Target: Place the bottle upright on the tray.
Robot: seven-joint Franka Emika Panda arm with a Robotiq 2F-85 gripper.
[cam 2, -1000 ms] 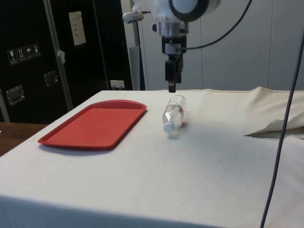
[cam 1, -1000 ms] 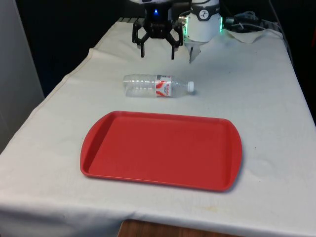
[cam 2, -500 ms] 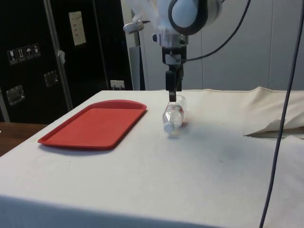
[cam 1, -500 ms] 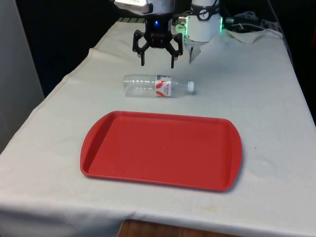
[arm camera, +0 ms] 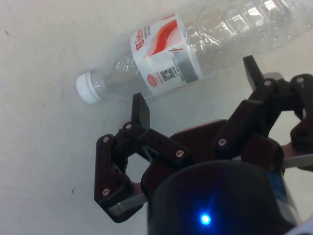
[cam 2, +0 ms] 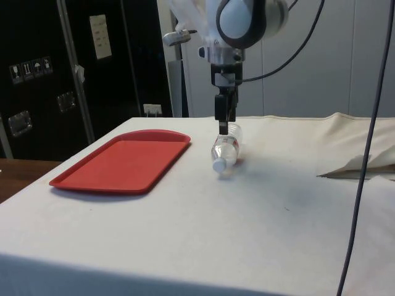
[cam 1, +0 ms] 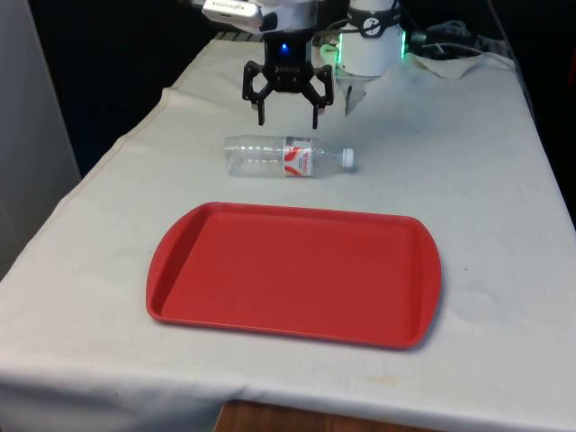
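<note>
Front view puts our gripper (cam 1: 288,118) at upper centre, jaws spread wide and empty, just above the clear water bottle (cam 1: 284,156), which lies on its side on the cloth beyond the bare red tray (cam 1: 180,261). We judge grasping, lifting and standing it upright remain.

a white cloth (cam 1: 504,180) covers the table. crumpled folds (cam 2: 364,165) lie at its far corner. dark cabinets (cam 2: 68,68) stand behind.
</note>
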